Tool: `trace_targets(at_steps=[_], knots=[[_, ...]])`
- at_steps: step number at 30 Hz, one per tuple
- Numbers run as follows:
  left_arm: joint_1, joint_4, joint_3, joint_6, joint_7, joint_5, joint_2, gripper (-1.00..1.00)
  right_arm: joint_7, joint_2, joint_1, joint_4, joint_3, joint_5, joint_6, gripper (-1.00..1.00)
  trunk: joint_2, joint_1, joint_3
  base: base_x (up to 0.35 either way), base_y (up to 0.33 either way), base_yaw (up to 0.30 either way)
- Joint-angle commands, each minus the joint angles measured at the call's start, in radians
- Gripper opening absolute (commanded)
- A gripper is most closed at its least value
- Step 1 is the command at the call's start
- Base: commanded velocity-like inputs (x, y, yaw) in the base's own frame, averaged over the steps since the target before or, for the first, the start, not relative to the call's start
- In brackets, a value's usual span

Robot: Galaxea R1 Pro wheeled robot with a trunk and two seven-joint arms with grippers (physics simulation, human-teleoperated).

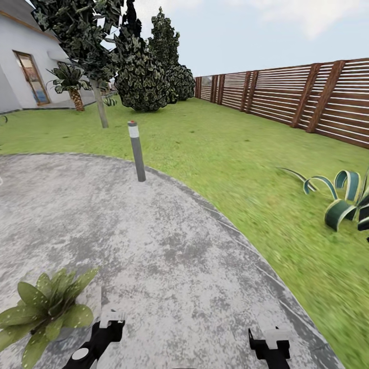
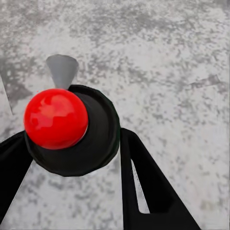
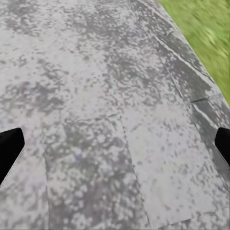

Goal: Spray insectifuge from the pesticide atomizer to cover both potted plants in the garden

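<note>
- Nearest, at the head view's 7 o'clock, the left end effector [image 1: 110, 320] hangs low over the stone patio [image 1: 169, 256]. In the left wrist view its black fingers [image 2: 143, 182] flank a black round body topped with a red ball [image 2: 56, 118] and a pale grey nozzle. This looks like the pesticide atomizer, and the fingers are holding it.
- At 5 o'clock the right end effector [image 1: 271, 341] hovers above the same paving. In the right wrist view its dark fingertips [image 3: 9, 148] sit far apart at the frame's edges with bare stone between them, so it is released and carries nothing.
- At 8 o'clock, just beside the left arm, one potted plant [image 1: 46, 307] spreads speckled green leaves over the patio. Its pot is hidden by the foliage.
- Farther out at 11 o'clock a grey bollard light [image 1: 136, 151] stands near the patio's edge.
- At 3 o'clock a striped agave [image 1: 341, 200] grows in the lawn [image 1: 215, 154], which is not a target.
- Farthest, at 1 to 2 o'clock, the wooden fence [image 1: 287, 92] bounds the garden, with trees and a house at 10 to 11 o'clock.
- Judged step: the robot seems to be positioning beside the first plant. The next move likely calls for driving forward, past the plant.
</note>
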Motion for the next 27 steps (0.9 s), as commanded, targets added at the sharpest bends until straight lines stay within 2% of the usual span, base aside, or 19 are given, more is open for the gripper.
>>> trace_targets(at_steps=[1,27], knots=[[-0.001,0.001,0.000,-0.003,-0.005,0.004,0.000,-1.00,-0.005,0.001,-0.001,0.001,-0.005,0.011,-0.003,1.00,0.000,0.000,-0.001,0.288,0.000,0.000],[0.000,0.001,0.000,-0.003,-0.005,0.004,0.003,-1.00,-0.004,0.001,-0.001,0.001,-0.005,0.011,-0.003,1.00,0.000,0.000,-0.001,0.336,0.000,-0.023]])
